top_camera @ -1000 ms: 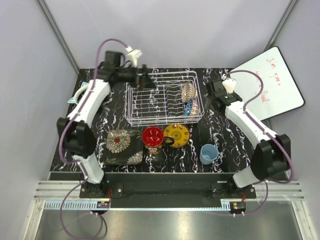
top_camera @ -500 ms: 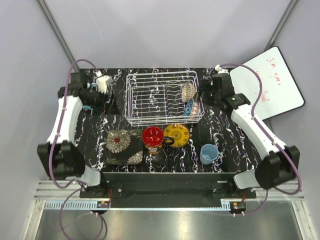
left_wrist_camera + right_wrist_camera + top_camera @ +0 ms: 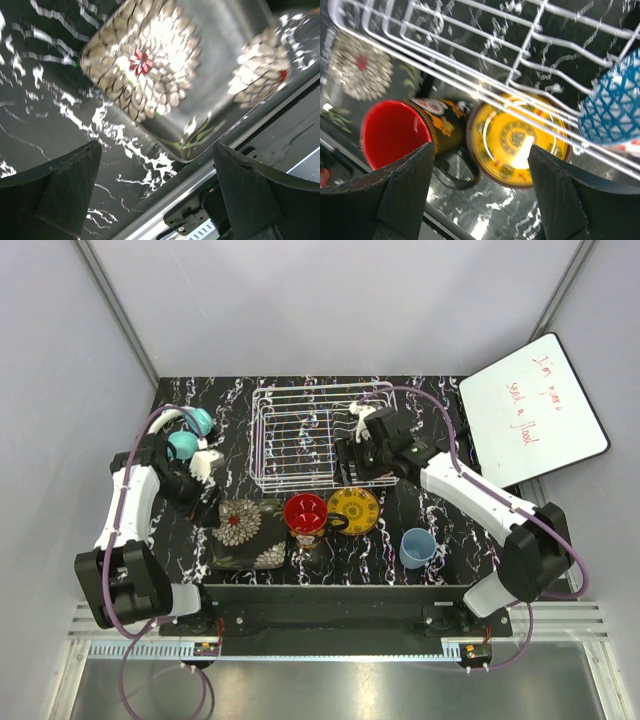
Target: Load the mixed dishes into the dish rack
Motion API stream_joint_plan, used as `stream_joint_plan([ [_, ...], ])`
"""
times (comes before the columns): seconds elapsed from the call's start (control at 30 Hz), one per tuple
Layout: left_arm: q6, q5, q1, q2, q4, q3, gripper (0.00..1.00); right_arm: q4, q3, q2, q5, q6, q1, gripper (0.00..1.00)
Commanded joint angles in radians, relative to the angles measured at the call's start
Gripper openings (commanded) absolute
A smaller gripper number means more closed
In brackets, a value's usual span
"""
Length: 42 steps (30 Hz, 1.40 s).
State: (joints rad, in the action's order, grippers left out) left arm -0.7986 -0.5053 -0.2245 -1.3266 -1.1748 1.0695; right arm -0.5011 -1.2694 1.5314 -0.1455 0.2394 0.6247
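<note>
The white wire dish rack (image 3: 300, 435) stands at the back centre. In front of it lie the square dark floral plate (image 3: 248, 533), a dark mug with a red inside (image 3: 305, 512), the yellow patterned plate (image 3: 353, 510) and the light-blue cup (image 3: 417, 546). My left gripper (image 3: 207, 505) is open and empty, just left of the floral plate (image 3: 185, 65). My right gripper (image 3: 348, 468) is open and empty above the rack's front right edge. Its view shows the mug (image 3: 395, 132), the yellow plate (image 3: 520, 137) and the blue patterned bowl (image 3: 615, 110) in the rack (image 3: 470, 75). My right arm hides the brown-mesh bowl.
Teal cat-ear headphones (image 3: 190, 435) lie at the back left beside my left arm. A whiteboard with red writing (image 3: 535, 410) leans at the back right. The table's front edge and metal rail (image 3: 200, 170) run right next to the floral plate.
My left arm has swung from the rack's back left corner forward to the floral plate. My right arm has moved from the rack's right side to over its front right edge.
</note>
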Motion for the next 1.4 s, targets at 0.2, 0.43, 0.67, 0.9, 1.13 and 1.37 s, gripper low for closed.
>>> stream_joint_plan([
  [0.2,-0.039,0.011,-0.064,-0.074,0.187,-0.118,0.95,-0.022,0.045,-0.037,0.041,-0.048,0.072,0.8],
  [0.43,-0.01,-0.015,-0.053,-0.19,0.254,-0.118,0.93,-0.043,-0.044,0.058,0.093,-0.072,0.145,0.78],
  [0.67,-0.005,-0.004,-0.029,-0.255,0.288,-0.111,0.93,-0.037,-0.1,0.154,0.116,-0.065,0.198,0.75],
  [0.9,0.024,-0.019,0.031,-0.318,0.328,-0.118,0.89,-0.039,-0.119,0.204,0.168,-0.058,0.213,0.73],
  [1.13,0.049,-0.003,0.051,-0.382,0.32,-0.079,0.67,-0.027,-0.059,0.179,0.204,-0.041,0.211,0.71],
  [1.37,0.032,0.025,0.05,-0.395,0.317,-0.103,0.2,-0.019,0.01,0.173,0.231,-0.014,0.211,0.66],
])
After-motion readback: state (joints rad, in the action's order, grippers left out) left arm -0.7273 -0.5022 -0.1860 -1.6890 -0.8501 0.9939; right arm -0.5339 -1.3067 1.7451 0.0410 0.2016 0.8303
